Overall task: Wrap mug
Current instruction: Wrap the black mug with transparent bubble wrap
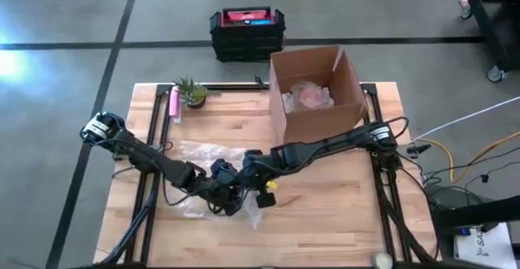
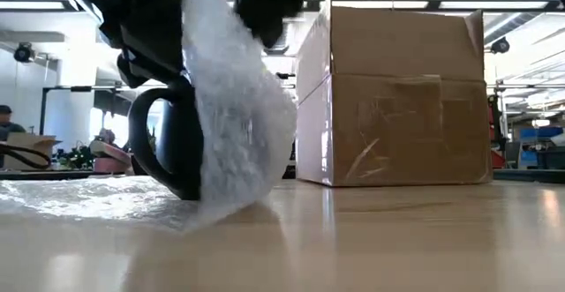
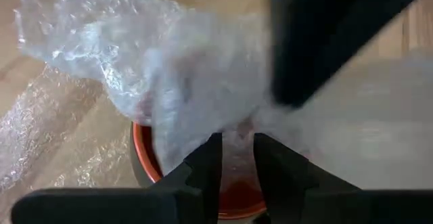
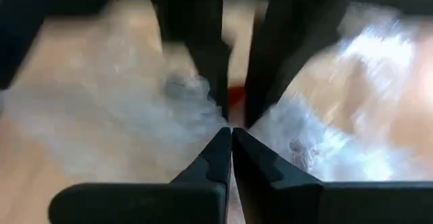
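Low view shows the black mug (image 2: pixel 172 142) standing on the worktop (image 2: pixel 371 230), bubble wrap (image 2: pixel 234 107) draped over it. Right pincer (image 4: pixel 231 137) pinches the wrap shut; left pincer (image 3: pixel 237 146) (slightly parted) reaches over the rim. Tugging could tip the mug

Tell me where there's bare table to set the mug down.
Free: the front right of the table, below the cardboard box, and the strip between the plant and box. Crowded: front left, where both arms, the mug and the bubble wrap bunch together.
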`<state>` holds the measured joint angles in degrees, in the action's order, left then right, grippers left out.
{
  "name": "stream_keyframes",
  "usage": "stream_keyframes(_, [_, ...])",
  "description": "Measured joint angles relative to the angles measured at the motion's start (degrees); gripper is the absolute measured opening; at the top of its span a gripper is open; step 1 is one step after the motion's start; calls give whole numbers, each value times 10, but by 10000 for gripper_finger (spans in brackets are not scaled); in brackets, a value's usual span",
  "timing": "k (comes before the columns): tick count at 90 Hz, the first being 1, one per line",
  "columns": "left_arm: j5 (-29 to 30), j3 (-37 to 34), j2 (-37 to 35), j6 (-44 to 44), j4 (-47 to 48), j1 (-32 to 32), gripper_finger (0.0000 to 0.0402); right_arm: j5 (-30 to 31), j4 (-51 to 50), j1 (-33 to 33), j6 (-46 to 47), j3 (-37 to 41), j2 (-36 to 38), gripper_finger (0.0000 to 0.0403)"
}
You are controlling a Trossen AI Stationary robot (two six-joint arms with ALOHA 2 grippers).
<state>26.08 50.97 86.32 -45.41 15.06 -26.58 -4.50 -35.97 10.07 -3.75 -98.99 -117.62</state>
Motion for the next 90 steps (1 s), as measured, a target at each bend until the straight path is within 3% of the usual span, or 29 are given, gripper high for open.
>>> stream_keyframes(26, [-17, 11, -30, 21, 11, -14, 75, -2, 25, -3, 9, 8, -40, 0])
stream_keyframes(56, [46, 21, -41, 46, -20, -18, 75, 0, 37, -2, 8, 12, -34, 0])
stream_keyframes(66, [39, 17, -17, 45, -16, -13, 75, 0, 43, -2, 7, 10, -34, 0])
stream_keyframes(90, [27, 19, 27, 39, 5, 1, 75, 3, -85, -3, -7, -65, -33, 0])
